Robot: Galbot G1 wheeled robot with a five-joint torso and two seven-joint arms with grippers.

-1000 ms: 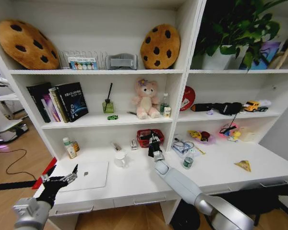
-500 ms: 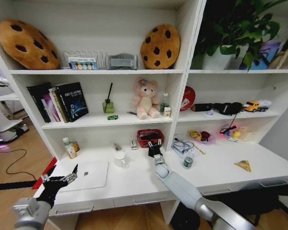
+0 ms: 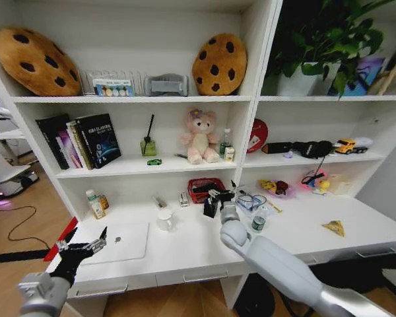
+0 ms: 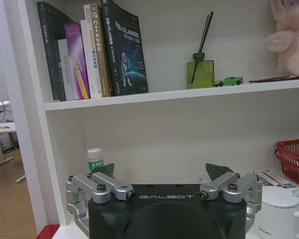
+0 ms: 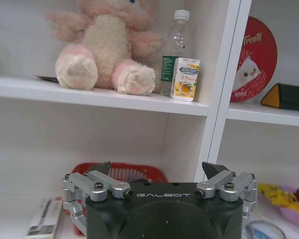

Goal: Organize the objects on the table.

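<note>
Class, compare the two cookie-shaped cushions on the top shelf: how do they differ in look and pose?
The left cookie cushion looks larger and tilts sideways against the shelf wall; the right cookie cushion looks smaller and rounder and stands more upright. The left one sits beside the file rack, the right one beside the grey holder. Both are tan with dark chips.

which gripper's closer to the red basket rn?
Right. The right gripper hangs open just in front of the red basket at the back of the desk. The left gripper, also open, sits far off at the desk's front left corner, beside the silver laptop.
</note>
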